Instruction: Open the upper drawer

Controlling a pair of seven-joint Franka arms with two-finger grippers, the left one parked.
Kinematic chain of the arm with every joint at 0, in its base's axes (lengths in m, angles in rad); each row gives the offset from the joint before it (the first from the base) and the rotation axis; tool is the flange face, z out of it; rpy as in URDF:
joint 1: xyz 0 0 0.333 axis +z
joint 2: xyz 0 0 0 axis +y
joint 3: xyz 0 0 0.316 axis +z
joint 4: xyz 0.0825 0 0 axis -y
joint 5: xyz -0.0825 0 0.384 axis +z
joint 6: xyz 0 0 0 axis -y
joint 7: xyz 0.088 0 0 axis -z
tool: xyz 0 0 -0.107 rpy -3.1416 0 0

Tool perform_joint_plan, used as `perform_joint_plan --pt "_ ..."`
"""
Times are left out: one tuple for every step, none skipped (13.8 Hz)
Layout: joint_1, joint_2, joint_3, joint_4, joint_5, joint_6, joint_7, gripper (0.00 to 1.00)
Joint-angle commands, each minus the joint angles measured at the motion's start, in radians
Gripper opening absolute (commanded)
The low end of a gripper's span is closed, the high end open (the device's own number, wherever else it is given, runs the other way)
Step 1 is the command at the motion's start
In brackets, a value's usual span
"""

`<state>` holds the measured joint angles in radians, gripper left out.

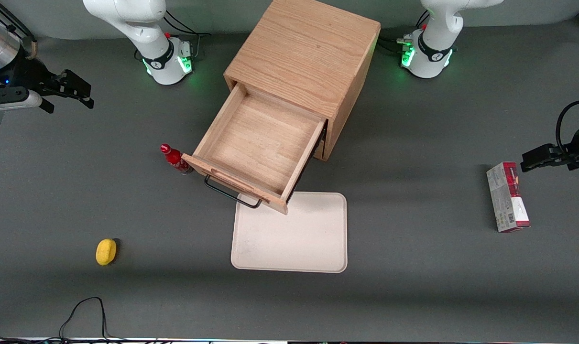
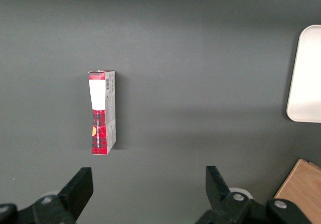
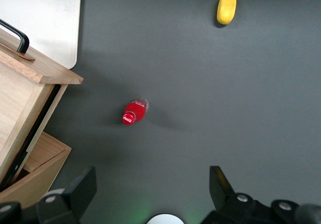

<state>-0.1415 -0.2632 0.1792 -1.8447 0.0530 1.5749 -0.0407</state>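
The upper drawer [image 1: 263, 143] of the light-oak cabinet [image 1: 303, 62] stands pulled far out, showing bare wood inside. Its thin black wire handle [image 1: 232, 193] hangs on the front panel, over the edge of a white tray. The lower drawer is hidden beneath it in the front view. My right gripper [image 1: 69, 102] is open and empty. It hovers above the table toward the working arm's end, well apart from the drawer. In the right wrist view the gripper [image 3: 150, 184] looks down on the drawer's corner [image 3: 20, 93], its handle [image 3: 15, 35] and bare table.
A red bottle [image 1: 174, 160] [image 3: 134, 112] stands beside the drawer's front corner. A yellow lemon-like object [image 1: 106, 251] [image 3: 226, 7] lies nearer the camera. The white tray [image 1: 289, 234] lies in front of the drawer. A red box [image 1: 507, 197] [image 2: 102, 112] lies toward the parked arm's end.
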Motion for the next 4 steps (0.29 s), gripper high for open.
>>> perform_joint_plan --pt "0.0 0.036 0.003 0.031 0.018 0.017 0.021 1.0" --pt "0.0 0.05 0.003 0.045 0.016 0.016 0.024 1.0" --pt "0.0 0.051 0.003 0.05 0.018 0.016 0.025 1.0" --pt "-0.001 0.053 0.003 0.051 0.016 0.016 0.033 1.0"
